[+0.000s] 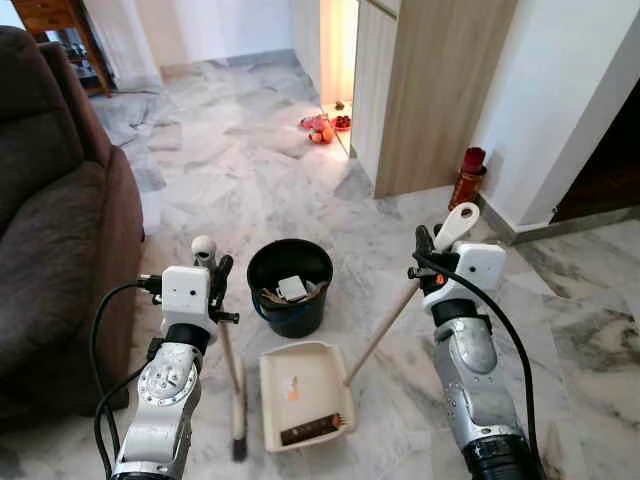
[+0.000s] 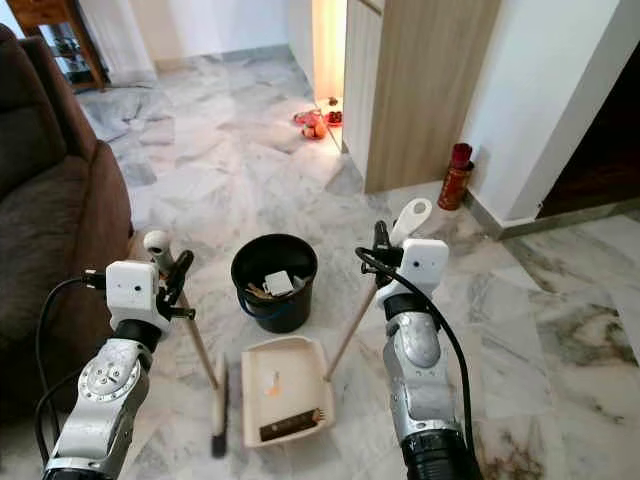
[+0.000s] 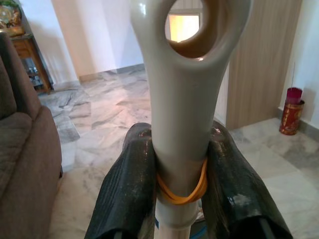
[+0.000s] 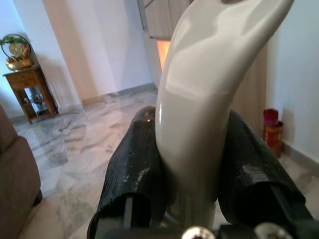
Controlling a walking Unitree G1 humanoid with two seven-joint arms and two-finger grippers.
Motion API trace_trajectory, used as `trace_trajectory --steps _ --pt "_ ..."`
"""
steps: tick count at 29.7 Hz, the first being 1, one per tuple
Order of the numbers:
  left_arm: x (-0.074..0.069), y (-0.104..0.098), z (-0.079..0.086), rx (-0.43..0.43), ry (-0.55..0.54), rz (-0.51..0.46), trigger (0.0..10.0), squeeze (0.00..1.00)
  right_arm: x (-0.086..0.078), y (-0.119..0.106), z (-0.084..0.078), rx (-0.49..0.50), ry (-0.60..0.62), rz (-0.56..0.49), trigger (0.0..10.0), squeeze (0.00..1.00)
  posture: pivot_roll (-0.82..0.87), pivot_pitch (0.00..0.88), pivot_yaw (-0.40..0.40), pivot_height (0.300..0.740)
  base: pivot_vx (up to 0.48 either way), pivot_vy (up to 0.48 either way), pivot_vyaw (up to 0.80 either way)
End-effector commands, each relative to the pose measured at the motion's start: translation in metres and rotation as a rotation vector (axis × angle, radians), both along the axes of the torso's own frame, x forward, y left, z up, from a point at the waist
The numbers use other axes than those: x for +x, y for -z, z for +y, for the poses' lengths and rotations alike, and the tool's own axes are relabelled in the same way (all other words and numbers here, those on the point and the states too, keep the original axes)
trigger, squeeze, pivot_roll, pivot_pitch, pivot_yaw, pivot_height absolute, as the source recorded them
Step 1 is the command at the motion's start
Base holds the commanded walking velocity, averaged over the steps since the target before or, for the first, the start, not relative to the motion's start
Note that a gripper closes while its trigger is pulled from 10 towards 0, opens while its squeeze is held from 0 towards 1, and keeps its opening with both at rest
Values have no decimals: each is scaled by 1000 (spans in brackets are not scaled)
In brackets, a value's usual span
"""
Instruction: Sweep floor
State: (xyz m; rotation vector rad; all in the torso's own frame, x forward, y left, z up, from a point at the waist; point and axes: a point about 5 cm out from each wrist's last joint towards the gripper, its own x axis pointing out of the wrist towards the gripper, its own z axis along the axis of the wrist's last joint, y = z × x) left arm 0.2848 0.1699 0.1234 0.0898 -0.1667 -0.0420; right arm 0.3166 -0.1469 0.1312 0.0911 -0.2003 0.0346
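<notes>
My left gripper (image 1: 214, 276) is shut on the broom's pale handle (image 3: 185, 104), just below its ring-shaped top, where an orange rubber band circles the handle. The broom (image 1: 231, 365) slants down to its dark head on the marble floor, left of the dustpan. My right gripper (image 1: 432, 252) is shut on the dustpan's long handle (image 4: 199, 94), whose wooden stick (image 1: 384, 328) runs down to the cream dustpan (image 1: 322, 375). The pan lies flat between my arms, with a brown piece and an orange scrap in it. A black bucket (image 1: 290, 288) with rubbish inside stands just beyond the pan.
A brown sofa (image 1: 50, 220) fills the left side, close to my left arm. A wooden cabinet (image 1: 430, 90) and white wall stand at the right, with a red canister (image 1: 467, 177) at their foot. Red and orange items (image 1: 320, 128) lie far ahead by the lit gap. Marble floor (image 1: 210, 160) stretches ahead.
</notes>
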Motion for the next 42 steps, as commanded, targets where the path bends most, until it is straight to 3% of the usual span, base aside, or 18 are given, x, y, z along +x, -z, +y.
trace_trajectory --steps 1,18,24,27,33,42 --pt "0 -8 0 21 4 -42 10000 0 3 -26 3 13 -8 -99 10000 0 148 38 49 740 0 0 0" --pt "1 -8 -1 24 14 -43 10000 0 -13 -80 2 3 -118 -232 10000 0 140 33 53 740 0 0 0" --pt "1 -9 -1 22 12 -48 10000 0 -16 -103 -8 88 -73 -296 10000 0 137 36 54 740 0 0 0" --pt "0 -8 1 50 4 -50 10000 0 -16 -113 -4 94 -69 -330 10000 0 137 40 56 740 0 0 0" --pt "-1 -8 5 53 -20 -49 10000 0 -15 -115 8 95 -102 -325 10000 0 146 43 54 740 233 0 444" --pt "-1 -8 6 56 -30 -49 10000 0 -15 -116 9 118 -108 -322 10000 0 146 46 51 740 398 0 167"
